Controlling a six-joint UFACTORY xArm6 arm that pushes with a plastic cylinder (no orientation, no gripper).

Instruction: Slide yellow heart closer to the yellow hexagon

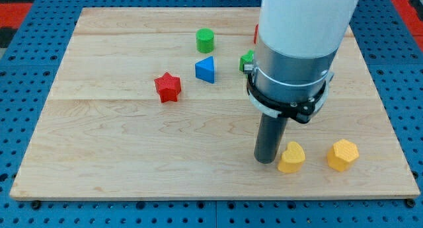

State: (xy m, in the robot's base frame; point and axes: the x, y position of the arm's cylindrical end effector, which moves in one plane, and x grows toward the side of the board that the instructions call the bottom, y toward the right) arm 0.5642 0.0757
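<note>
My tip (266, 161) rests on the tabletop (119, 149) near its bottom edge, just left of the yellow heart (291, 158), not touching it; there is no pincer, only the bare rod. The yellow hexagon (342, 154) sits just to the heart's right, apart from it, toward the bottom-right corner; the red star (168, 87), blue triangle (205, 69) and green cylinder (205, 39) stand farther toward the top edge; a green block (246, 61) and a red block (256, 34) peek from behind the arm.

My arm (301, 36) fills the upper right of the frame, rod upright (dark, straight), my tip (266, 160) at lower right.
</note>
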